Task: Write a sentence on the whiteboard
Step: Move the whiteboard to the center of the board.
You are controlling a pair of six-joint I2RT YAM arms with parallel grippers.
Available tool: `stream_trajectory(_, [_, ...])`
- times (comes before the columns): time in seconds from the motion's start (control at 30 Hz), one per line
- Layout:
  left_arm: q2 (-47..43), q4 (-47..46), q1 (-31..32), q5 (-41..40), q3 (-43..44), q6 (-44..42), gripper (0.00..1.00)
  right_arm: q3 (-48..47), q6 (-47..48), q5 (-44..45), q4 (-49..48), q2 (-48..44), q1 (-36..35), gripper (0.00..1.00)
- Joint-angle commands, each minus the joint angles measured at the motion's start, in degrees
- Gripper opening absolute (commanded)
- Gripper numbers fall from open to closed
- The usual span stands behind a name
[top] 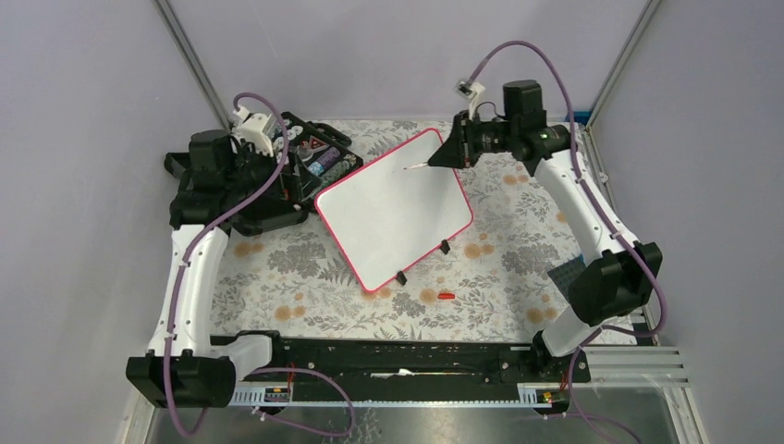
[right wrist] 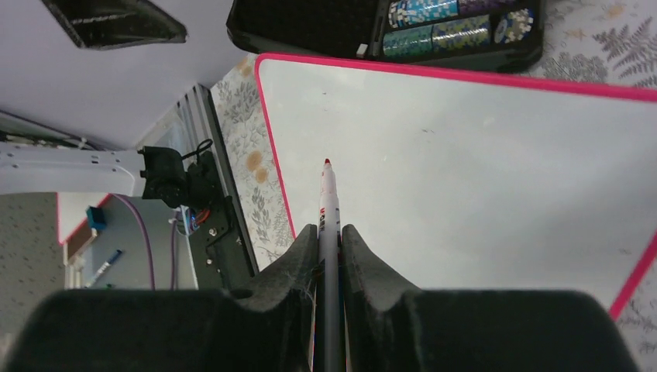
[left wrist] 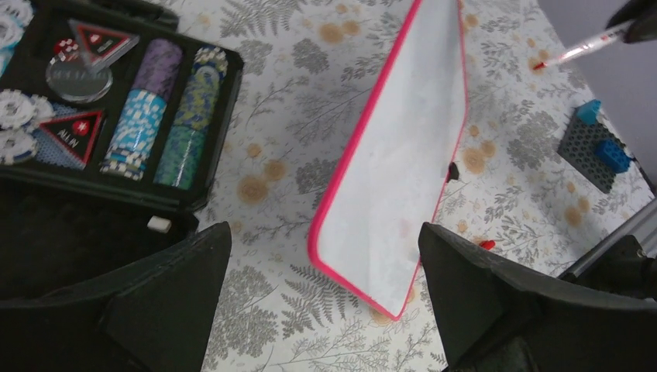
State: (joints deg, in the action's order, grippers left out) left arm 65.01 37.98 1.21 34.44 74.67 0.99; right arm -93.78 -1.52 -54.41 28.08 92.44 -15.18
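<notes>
The whiteboard (top: 393, 208), white with a red-pink rim and blank, lies tilted at the table's middle on two black clip feet (top: 401, 277). It also shows in the left wrist view (left wrist: 403, 170) and the right wrist view (right wrist: 465, 170). My right gripper (top: 446, 155) is shut on a white marker (right wrist: 329, 201) with a red tip. The tip points at the board's far part, but does not touch it. The marker also shows in the left wrist view (left wrist: 585, 48). My left gripper (left wrist: 325, 248) is open and empty, above the cloth by the board's left corner.
A black case of poker chips (top: 319, 157) stands left of the board, under my left arm, and shows in the left wrist view (left wrist: 116, 101). A small red cap (top: 447, 296) lies near the board's front edge. A dark grid block with blue pieces (left wrist: 596, 143) sits at right.
</notes>
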Motion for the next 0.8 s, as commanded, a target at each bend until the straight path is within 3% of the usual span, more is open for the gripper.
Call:
stream_trajectory(0.0, [0.07,0.63,-3.91,2.80,-2.36,0.09,0.99,-5.16,5.86,4.03,1.81,2.29,-6.18,0.00])
stream_trajectory(0.37, [8.85,7.20,-7.85,9.88,1.32,-6.11,0.97,-7.07,10.94,11.30,0.23,4.41,-18.89,0.00])
stream_trajectory(0.57, [11.02,4.33,-7.86,8.07,0.02,-6.79,0.91,-4.58,13.24,13.79,-0.89,4.70,-23.20,0.00])
stream_trajectory(0.77, [12.65,2.28,-8.02,13.11,0.86,-5.70,0.80,-2.70,12.87,14.55,-4.20,4.76,-24.72,0.00])
